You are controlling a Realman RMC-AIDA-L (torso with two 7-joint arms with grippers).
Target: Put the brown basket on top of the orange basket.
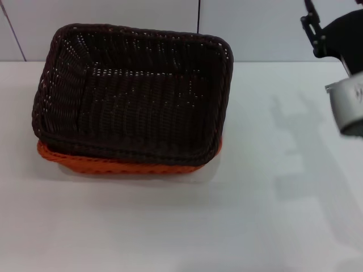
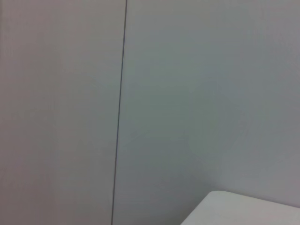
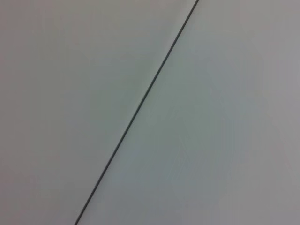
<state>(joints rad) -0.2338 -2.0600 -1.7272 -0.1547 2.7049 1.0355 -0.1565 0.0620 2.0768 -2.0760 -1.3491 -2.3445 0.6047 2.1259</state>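
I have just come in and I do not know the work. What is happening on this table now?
Nothing is being handled at this moment. The brown basket sits nested on top of the orange basket, whose rim shows only along the near edge, on the white table. So the stacking looks done. The right arm is lifted off to the right side, away from both baskets; its gripper is visible at the top right of the head view. The left arm is out of the head view, and both wrist cameras face only the wall.

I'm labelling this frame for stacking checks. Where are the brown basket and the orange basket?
brown basket (image 1: 142, 96), head view, on its woven inner floor.
orange basket (image 1: 113, 165), head view, on the front rim strip showing beneath the brown one.
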